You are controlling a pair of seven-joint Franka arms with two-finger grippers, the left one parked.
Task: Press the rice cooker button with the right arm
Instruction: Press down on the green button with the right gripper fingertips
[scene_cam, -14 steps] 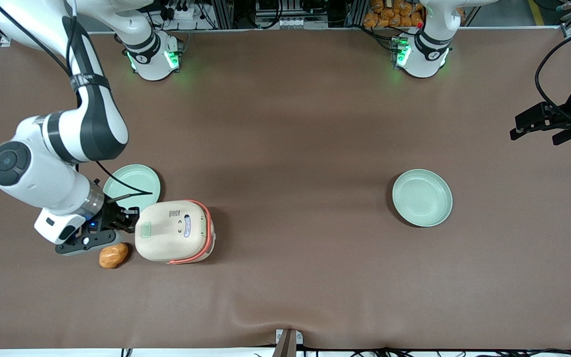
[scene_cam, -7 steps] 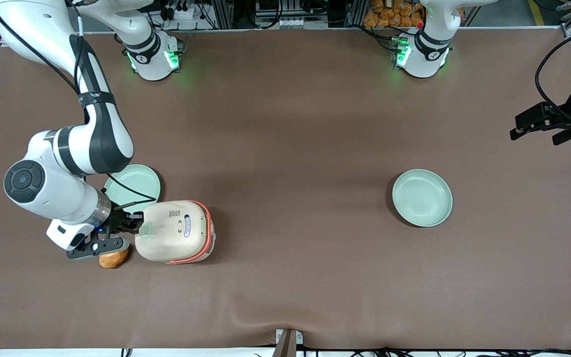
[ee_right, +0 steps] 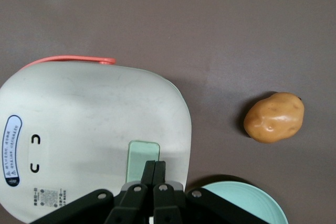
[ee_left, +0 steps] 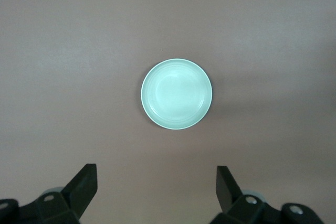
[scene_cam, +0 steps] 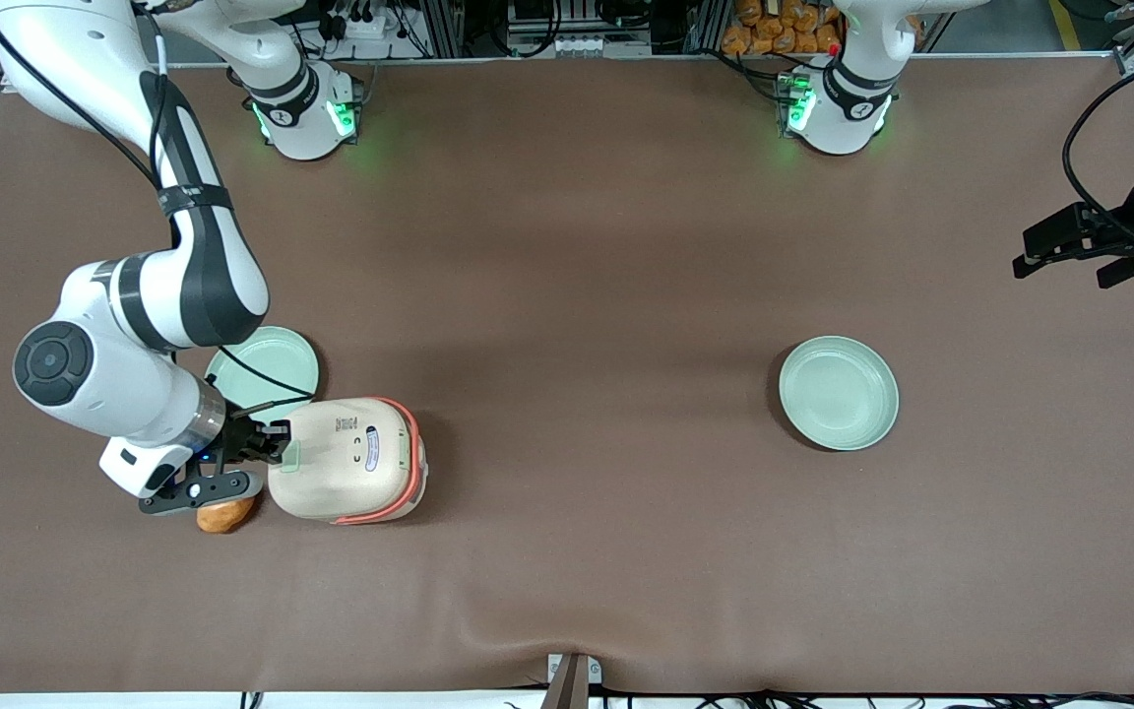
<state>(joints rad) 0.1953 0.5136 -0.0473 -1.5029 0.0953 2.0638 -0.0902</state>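
The cream-white rice cooker (scene_cam: 346, 460) with a coral-orange handle band stands on the brown table toward the working arm's end; it also shows in the right wrist view (ee_right: 89, 140). Its pale mint-green button (scene_cam: 289, 455) sits on the lid's edge nearest the gripper, seen in the right wrist view as a rounded square (ee_right: 143, 155). The right arm (scene_cam: 163, 295) reaches down beside the cooker. Its black gripper (scene_cam: 277, 441) is shut and empty, fingers pressed together, with the tips (ee_right: 154, 165) over the button's edge.
A mint-green plate (scene_cam: 263, 366) lies just farther from the front camera than the cooker, partly under the arm. A brown potato (scene_cam: 224, 513) (ee_right: 274, 117) lies beside the cooker, under the gripper body. A second mint-green plate (scene_cam: 838, 392) (ee_left: 177, 94) lies toward the parked arm's end.
The right arm has lowered the shut gripper over the button's edge. The cooker has not moved.
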